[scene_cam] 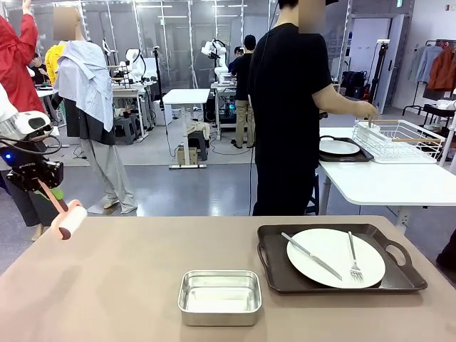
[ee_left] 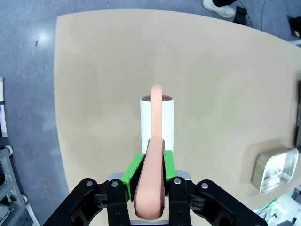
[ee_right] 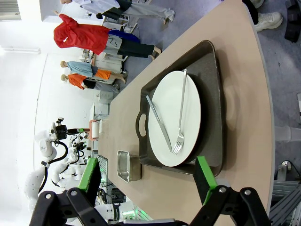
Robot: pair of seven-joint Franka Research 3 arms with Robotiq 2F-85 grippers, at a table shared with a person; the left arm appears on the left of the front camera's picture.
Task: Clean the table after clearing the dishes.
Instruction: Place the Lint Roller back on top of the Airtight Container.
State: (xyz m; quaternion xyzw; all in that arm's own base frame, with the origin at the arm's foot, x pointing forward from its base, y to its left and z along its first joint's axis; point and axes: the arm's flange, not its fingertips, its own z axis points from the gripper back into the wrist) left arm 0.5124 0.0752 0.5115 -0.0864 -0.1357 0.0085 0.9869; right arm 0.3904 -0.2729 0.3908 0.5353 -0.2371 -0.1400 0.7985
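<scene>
While left gripper [ee_left: 151, 165] is clamping a roller [ee_left: 146, 122], right gripper [ee_right: 146, 174] (jaws apart) is facing a tray [ee_right: 211, 75] probably needing clearing.

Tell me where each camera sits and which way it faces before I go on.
Front view: fixed between the arms, facing across the table at the person; the left gripper shows, holding a lint roller.
Left wrist view: above the table, looking down past its own fingers shut on the roller's handle.
Right wrist view: rolled sideways, looking over the tray and plate past its own open right gripper.
Shared: the steel pan appears in all three.
</scene>
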